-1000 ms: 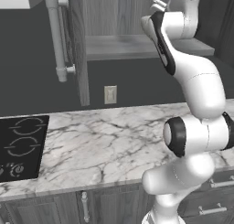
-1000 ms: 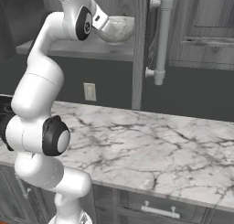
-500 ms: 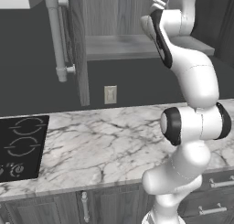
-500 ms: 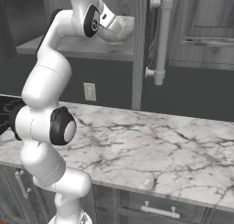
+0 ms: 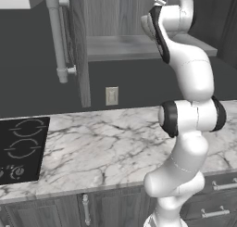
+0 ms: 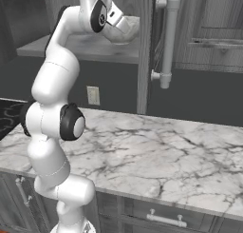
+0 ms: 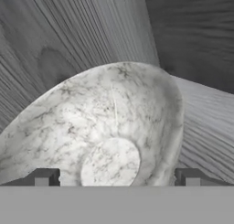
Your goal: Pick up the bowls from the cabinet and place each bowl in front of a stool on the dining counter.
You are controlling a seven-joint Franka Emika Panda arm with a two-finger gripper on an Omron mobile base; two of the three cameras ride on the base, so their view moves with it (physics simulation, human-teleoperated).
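Reached into the open cabinet (image 5: 88,40) with little room: marbled bowl (image 7: 105,136) close ahead, spread fingers (image 7: 43,177) flanking its near rim, door handle (image 6: 168,37) just beside. Below, marble worktop (image 6: 156,156) lay bare; cooktop (image 5: 21,149) stood at its left end.

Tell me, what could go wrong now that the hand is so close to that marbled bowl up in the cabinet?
The open gripper sits right at the marbled bowl, its fingertips spread across it. Pushing in, it might shove the bowl along the cabinet shelf rather than catch the rim. The open cabinet door hangs near the arm.
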